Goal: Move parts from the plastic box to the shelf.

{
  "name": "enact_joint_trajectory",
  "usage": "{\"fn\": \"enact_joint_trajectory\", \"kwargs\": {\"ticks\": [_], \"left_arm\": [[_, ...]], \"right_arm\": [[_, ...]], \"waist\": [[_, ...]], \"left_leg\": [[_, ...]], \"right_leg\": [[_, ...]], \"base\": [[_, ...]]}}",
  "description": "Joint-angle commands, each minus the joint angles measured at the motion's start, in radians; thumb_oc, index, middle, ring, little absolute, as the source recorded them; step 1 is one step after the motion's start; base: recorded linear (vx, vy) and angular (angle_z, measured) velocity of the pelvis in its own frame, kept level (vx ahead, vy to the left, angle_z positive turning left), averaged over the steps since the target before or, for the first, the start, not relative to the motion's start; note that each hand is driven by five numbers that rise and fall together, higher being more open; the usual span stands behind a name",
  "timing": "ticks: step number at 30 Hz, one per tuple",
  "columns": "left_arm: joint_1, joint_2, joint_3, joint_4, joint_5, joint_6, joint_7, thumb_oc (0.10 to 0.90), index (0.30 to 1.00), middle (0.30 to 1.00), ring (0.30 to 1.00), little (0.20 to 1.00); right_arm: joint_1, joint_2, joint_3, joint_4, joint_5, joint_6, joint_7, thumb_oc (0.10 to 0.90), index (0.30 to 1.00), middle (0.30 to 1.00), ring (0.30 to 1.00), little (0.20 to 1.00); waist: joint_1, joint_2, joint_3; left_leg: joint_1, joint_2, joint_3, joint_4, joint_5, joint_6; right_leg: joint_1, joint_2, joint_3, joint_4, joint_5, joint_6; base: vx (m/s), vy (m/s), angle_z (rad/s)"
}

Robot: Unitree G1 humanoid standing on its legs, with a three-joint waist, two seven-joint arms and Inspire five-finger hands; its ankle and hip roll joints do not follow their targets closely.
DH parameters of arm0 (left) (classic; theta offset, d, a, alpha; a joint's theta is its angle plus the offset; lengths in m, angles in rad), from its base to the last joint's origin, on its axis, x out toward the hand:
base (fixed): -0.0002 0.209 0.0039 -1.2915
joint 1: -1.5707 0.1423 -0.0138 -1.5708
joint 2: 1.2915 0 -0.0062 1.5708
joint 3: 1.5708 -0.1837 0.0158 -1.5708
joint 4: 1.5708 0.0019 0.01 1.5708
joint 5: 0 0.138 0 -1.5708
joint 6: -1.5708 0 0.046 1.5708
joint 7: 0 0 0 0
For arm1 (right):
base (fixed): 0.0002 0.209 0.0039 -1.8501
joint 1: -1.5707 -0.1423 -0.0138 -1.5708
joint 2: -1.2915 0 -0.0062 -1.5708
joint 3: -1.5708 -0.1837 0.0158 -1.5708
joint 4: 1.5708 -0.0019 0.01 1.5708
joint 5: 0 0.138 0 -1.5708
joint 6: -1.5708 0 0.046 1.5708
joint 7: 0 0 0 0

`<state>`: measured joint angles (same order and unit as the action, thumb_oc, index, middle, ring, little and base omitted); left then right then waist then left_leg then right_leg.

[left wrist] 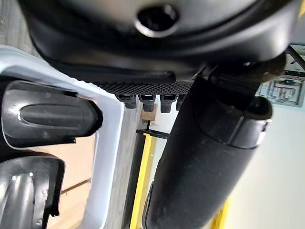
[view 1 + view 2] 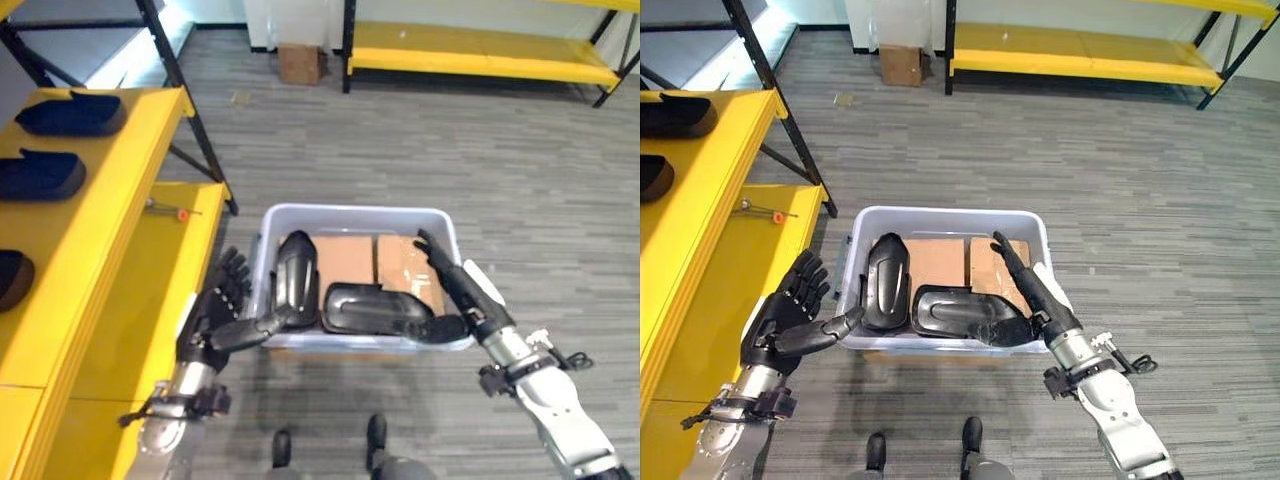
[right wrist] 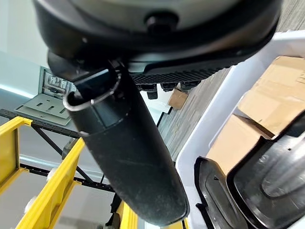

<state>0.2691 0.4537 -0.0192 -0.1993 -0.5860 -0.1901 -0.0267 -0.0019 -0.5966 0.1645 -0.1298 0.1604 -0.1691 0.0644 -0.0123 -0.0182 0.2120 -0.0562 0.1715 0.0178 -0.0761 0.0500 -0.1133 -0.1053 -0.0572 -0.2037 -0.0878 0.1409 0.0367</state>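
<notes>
We have two silver-grey forearms, each ending in a dark hand with a white cover on its back. At each wrist we wear a black collar with small black fittings sticking out. Seen from the wrists, our palms have a fine dotted texture and our thumbs are thick, smooth black cylinders.
</notes>
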Motion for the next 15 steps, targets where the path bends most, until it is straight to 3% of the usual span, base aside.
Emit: {"fn": "enact_joint_trajectory", "kwargs": {"ticks": [1, 8, 15], "left_arm": [[-0.116, 0.047, -0.021, -0.111, -0.035, -0.088, 0.003, 0.9, 1.0, 1.0, 1.0, 1.0], [-0.142, 0.065, -0.05, -0.13, -0.059, -0.098, 0.01, 0.9, 1.0, 1.0, 1.0, 1.0], [-0.153, 0.071, -0.07, -0.137, -0.064, -0.098, 0.018, 0.9, 1.0, 1.0, 1.0, 1.0]], "right_arm": [[-0.161, -0.031, -0.006, -0.004, -0.014, -0.093, -0.075, 0.9, 1.0, 1.0, 1.0, 1.0], [-0.315, -0.048, 0.062, 0.141, -0.118, -0.066, -0.152, 0.9, 1.0, 1.0, 1.0, 1.0], [-0.389, -0.049, 0.095, 0.181, -0.116, -0.056, -0.165, 0.9, 1.0, 1.0, 1.0, 1.0]], "waist": [[0.03, 0.004, -0.024], [0.056, 0.01, 0.021], [0.066, 0.008, 0.056]], "left_leg": [[0.031, 0.036, 0.014, -0.003, 0.025, 0.026], [-0.01, 0.014, 0.005, 0.011, 0.019, 0.032], [-0.037, 0.002, 0.006, 0.026, 0.017, 0.036]], "right_leg": [[-0.117, -0.113, 0.034, 0.248, -0.113, 0.085], [-0.149, -0.131, 0.045, 0.246, -0.095, 0.089], [-0.175, -0.134, 0.057, 0.247, -0.084, 0.09]], "base": [[-0.03, 0.037, 0.01], [-0.05, 0.038, 0.08], [-0.04, 0.018, 0.0]]}}
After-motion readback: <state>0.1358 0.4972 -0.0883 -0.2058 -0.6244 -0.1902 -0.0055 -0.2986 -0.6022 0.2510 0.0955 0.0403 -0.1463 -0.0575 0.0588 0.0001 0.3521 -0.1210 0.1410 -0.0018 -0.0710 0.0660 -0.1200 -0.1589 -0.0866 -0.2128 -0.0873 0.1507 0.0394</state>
